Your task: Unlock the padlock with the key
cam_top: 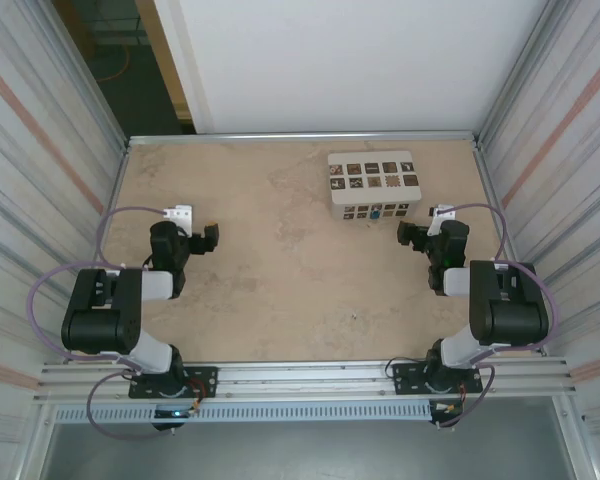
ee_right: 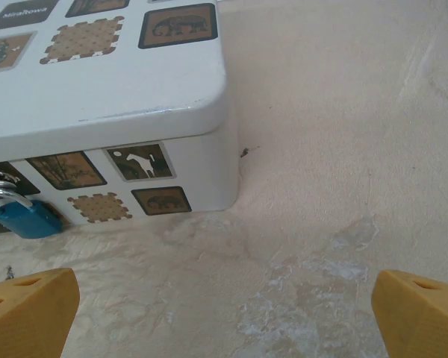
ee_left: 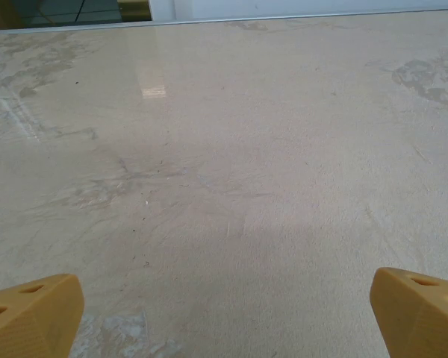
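Well, the padlock (ee_right: pixel 26 216) had its shackle clipped by the frame edge, blue body against the white box (ee_right: pixel 104 97) front, just ahead-left of the right gripper (ee_right: pixel 224 309), jaws spread wide, holding nothing, left gripper (ee_left: pixel 224 313) likewise spread over the table (ee_left: pixel 224 149).

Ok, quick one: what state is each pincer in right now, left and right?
Left pincer: open, holding nothing.
Right pincer: open, holding nothing.

Open tabletop (cam_top: pixel 280 280) across the middle, white box (cam_top: pixel 372 185) standing far right, padlock (ee_right: pixel 26 216) unobstructed on its near face
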Controlling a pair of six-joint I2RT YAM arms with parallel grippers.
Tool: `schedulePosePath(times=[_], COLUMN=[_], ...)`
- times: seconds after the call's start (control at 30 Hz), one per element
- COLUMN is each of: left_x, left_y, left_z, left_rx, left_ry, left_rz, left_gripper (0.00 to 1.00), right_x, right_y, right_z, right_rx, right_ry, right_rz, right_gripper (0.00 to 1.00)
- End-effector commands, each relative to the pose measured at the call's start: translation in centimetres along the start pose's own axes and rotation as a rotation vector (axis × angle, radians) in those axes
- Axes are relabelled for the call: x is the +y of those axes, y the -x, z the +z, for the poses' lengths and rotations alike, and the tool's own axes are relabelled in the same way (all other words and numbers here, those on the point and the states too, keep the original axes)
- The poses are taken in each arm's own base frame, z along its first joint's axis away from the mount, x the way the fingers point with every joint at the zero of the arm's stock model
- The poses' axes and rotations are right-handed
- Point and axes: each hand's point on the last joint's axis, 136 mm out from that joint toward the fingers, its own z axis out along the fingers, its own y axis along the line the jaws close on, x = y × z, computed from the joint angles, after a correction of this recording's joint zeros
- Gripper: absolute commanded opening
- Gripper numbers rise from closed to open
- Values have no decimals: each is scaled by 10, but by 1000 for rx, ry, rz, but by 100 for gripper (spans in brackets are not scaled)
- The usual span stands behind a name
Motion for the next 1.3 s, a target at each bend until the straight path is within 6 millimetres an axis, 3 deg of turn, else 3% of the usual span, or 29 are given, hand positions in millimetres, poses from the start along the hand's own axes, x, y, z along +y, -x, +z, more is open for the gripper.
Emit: schedulePosePath(times=[0.0,1.27], left_x=[3,3], left_y=[6,6], left_z=[0,0], left_rx=[-16,-19], left_ry=[12,13], left_rz=[14,13], left_gripper=[99,99], right_x=[-1,-5], right_y=[8,8], right_z=[3,2], right_rx=[-15,-20], right_ry=[-15,-34], right_rz=[-14,0], right_gripper=[99,99])
